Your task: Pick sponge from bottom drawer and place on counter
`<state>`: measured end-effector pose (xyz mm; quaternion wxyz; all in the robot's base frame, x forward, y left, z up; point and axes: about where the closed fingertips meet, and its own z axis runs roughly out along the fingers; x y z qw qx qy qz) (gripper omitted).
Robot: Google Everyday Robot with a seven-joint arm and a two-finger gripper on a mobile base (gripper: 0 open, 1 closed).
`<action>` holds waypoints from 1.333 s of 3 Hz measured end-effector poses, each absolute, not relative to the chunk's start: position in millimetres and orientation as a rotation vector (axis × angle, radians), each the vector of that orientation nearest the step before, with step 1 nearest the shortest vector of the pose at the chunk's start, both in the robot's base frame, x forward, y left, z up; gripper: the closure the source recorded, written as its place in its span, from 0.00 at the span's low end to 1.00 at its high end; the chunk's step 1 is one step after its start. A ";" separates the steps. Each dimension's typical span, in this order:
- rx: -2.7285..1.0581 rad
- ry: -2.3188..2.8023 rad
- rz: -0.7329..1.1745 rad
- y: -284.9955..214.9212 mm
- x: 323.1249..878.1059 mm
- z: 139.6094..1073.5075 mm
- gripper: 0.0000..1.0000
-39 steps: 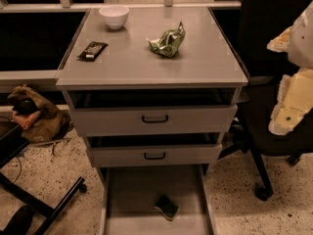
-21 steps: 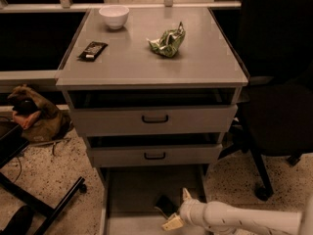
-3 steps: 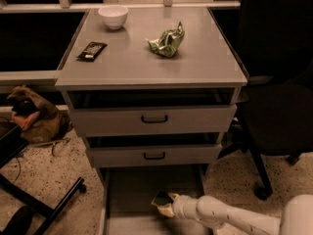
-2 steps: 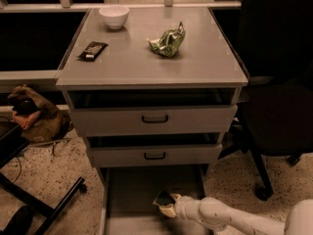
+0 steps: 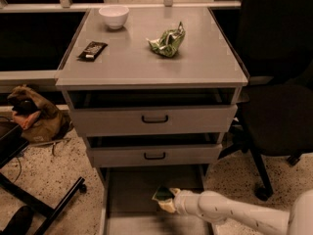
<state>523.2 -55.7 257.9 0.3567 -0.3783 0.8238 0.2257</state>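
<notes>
The sponge [image 5: 162, 194], dark green on top with a pale underside, is over the middle of the bottom drawer [image 5: 129, 186], which is pulled out and has a bare grey floor. My gripper [image 5: 165, 201] reaches in from the lower right on a white arm [image 5: 230, 212] and is shut on the sponge, holding it tilted just above the drawer floor. The grey counter [image 5: 142, 65] is the cabinet top above.
On the counter are a white bowl [image 5: 114, 16], a flat black wrapper [image 5: 92, 50] and a crumpled green foil bag [image 5: 167, 41]. Two upper drawers [image 5: 154, 119] stand partly open above my gripper. A black office chair [image 5: 279, 116] stands right; a brown bag [image 5: 34, 116] and black legs [image 5: 44, 204] are left.
My gripper has closed around the sponge and shifted slightly; the sponge now sits tilted between the fingers, a little higher than before.
</notes>
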 end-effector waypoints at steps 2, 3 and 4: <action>-1.060 2.098 0.575 -14.8 521.4 401.4 1.00; -1.090 2.054 0.500 -22.8 537.5 440.0 1.00; -1.090 2.054 0.500 -22.8 537.5 440.1 1.00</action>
